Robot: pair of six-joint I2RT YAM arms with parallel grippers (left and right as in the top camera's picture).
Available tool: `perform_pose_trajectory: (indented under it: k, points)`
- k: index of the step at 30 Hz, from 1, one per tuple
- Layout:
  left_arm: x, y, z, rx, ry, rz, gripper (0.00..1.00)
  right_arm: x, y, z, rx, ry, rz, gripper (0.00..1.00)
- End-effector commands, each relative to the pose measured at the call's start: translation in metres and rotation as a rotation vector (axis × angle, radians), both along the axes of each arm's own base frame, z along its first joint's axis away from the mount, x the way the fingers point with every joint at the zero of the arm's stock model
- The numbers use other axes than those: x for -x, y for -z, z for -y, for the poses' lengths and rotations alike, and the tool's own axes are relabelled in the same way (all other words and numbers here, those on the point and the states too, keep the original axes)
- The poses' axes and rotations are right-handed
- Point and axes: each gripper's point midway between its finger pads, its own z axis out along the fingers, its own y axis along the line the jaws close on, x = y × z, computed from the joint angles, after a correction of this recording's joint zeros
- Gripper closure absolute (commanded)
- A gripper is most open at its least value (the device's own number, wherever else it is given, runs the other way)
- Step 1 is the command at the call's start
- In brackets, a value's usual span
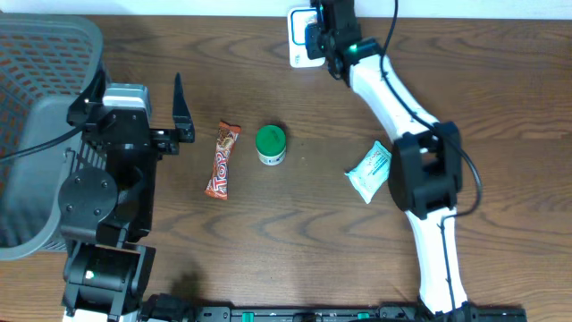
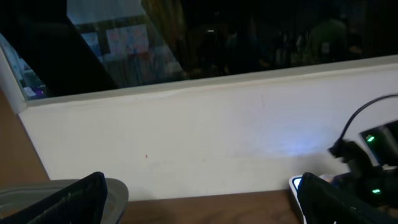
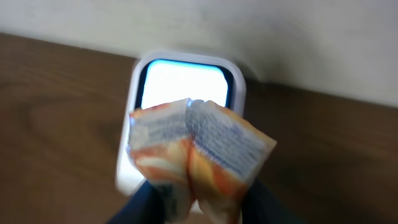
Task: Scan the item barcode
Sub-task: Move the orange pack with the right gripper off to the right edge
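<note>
An orange and white snack packet (image 3: 199,149) with small printed text is folded between the fingers of my right gripper (image 3: 199,200), which is shut on it. The packet is held just in front of the white scanner (image 3: 186,78), whose window glows bright. In the overhead view my right gripper (image 1: 326,38) is at the table's far edge, over the scanner (image 1: 299,43), and the packet is hidden under the arm. My left gripper (image 1: 181,116) is at the left with its fingers wide open and nothing between them. The left wrist view shows the scanner's corner (image 2: 297,185) beside its right finger.
On the table lie a red candy bar (image 1: 222,159), a green-lidded tub (image 1: 271,144) and a white and teal packet (image 1: 370,172). A grey mesh basket (image 1: 36,134) stands at the far left. A pale wall (image 2: 205,137) runs along the table's back edge.
</note>
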Motion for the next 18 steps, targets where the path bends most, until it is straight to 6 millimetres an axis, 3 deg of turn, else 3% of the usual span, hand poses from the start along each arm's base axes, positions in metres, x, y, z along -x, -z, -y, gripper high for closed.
perform_pose_trajectory:
  k: [1,4,9,12,18]
  points:
    - [0.010,-0.013,-0.004,-0.006,-0.013,0.043,0.02,0.024,-0.089,0.026,0.029,0.063,0.070,0.78]
    - [0.020,-0.021,-0.005,-0.001,-0.013,0.073,0.02,0.052,-0.102,0.072,0.162,0.182,0.001,0.78]
    - [0.038,-0.035,-0.009,0.011,-0.014,0.128,0.02,0.106,-0.115,0.166,0.438,0.399,-0.140,0.76]
    - [0.048,-0.042,-0.011,0.019,-0.013,0.156,0.02,0.135,-0.108,0.220,0.564,0.487,-0.272,0.75]
    - [0.071,-0.054,-0.015,0.030,-0.013,0.208,0.02,0.176,-0.086,0.304,0.618,0.608,-0.499,0.71]
